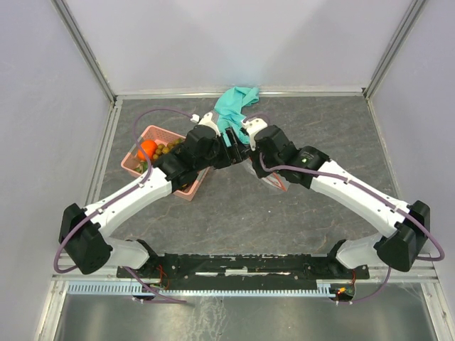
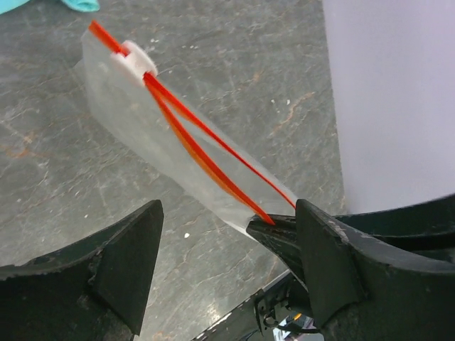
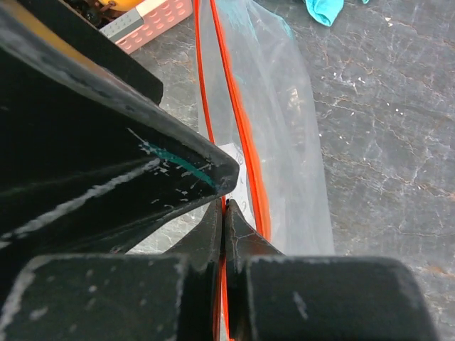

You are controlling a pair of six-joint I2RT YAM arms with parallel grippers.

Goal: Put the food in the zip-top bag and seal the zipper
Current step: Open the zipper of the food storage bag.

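Observation:
The clear zip-top bag [image 2: 142,135] hangs above the table, its red-orange zipper [image 2: 192,135] gaping in the middle, with a white slider [image 2: 134,60] near the far end. My right gripper [image 3: 224,204] is shut on the near end of the zipper [image 3: 249,142]; its fingertips [image 2: 281,234] show in the left wrist view. My left gripper [image 2: 227,263] stands open just short of that corner, with nothing between its fingers. The food [image 1: 149,149], an orange fruit and brown berries, lies in the pink basket [image 1: 186,190]. From above, both grippers [image 1: 222,155] [image 1: 245,150] meet over the bag [image 1: 269,177].
A teal cloth [image 1: 234,106] lies at the back centre of the grey table [image 1: 234,213]. The pink basket [image 3: 153,21] stands close left of the bag. Metal frame rails [image 1: 99,170] border the table on the left, back and right.

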